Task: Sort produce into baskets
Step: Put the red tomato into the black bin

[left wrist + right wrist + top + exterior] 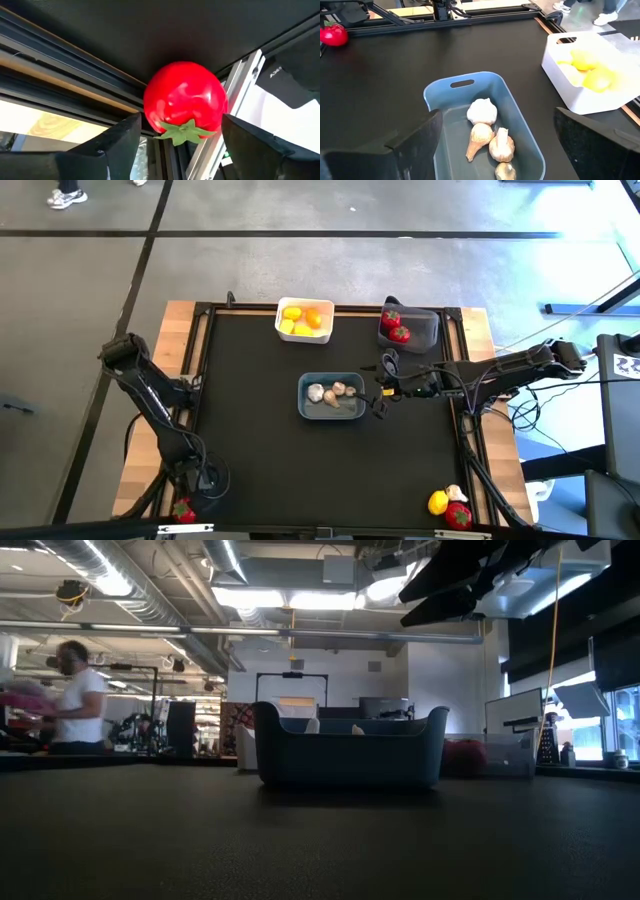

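My left gripper point(186, 502) is at the table's near left corner, pointing down, open. A red tomato with a green top point(185, 102) lies between its fingers on the table's frame, and also shows in the high view point(183, 511). My right gripper point(497, 114) hangs open and empty just right of the blue-grey basket point(332, 397), which holds several garlic bulbs point(481, 111). The white basket point(304, 320) holds yellow and orange pieces. The dark grey basket point(408, 327) holds red pieces. My left gripper comes at the tomato from above, its green top point(186, 132) facing the wrist. One finger point(125, 135) stands close on each side of the tomato. I cannot tell whether they touch it. The tomato rests on the frame at the table's corner.
A yellow piece point(438, 502), a garlic bulb point(455, 493) and a red piece point(458, 515) lie at the near right corner. The low view shows the blue-grey basket point(350, 745) mid-table and a person point(75, 700) in the room behind.
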Action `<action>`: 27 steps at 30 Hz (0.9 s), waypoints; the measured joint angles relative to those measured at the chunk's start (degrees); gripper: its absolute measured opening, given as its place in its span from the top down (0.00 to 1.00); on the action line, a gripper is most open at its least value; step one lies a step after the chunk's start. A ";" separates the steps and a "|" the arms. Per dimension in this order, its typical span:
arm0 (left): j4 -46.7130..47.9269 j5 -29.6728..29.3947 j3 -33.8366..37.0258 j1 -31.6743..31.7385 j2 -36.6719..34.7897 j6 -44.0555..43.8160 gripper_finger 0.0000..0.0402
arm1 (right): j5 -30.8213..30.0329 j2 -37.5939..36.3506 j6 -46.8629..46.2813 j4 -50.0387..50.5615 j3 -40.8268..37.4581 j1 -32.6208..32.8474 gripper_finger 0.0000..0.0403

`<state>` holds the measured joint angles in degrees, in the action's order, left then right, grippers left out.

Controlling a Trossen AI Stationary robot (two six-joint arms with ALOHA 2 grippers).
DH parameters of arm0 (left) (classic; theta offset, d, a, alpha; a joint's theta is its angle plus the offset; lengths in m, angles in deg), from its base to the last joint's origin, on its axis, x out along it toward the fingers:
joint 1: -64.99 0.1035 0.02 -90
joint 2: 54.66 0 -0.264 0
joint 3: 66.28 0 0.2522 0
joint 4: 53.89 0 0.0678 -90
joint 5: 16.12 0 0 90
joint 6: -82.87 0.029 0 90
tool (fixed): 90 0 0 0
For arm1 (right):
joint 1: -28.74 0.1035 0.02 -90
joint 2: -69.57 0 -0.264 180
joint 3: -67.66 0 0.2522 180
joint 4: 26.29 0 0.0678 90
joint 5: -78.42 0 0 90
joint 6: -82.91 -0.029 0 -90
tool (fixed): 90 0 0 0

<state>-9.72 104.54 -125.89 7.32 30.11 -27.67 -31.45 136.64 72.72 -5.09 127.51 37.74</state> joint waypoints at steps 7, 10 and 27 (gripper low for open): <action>-1.58 0.17 0.04 -0.03 -0.02 -0.34 0.24 | -0.01 0.00 0.00 -0.02 0.00 0.00 0.07; -2.28 0.79 0.04 -0.05 0.36 0.08 0.24 | 0.00 0.00 0.02 -0.02 0.00 0.00 0.07; -4.15 0.06 0.13 4.87 2.03 0.30 0.25 | -0.02 0.00 0.02 -0.02 0.00 0.00 0.07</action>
<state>-13.87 104.60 -125.76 12.19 32.15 -27.37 -31.48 136.64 72.74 -5.11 127.51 37.74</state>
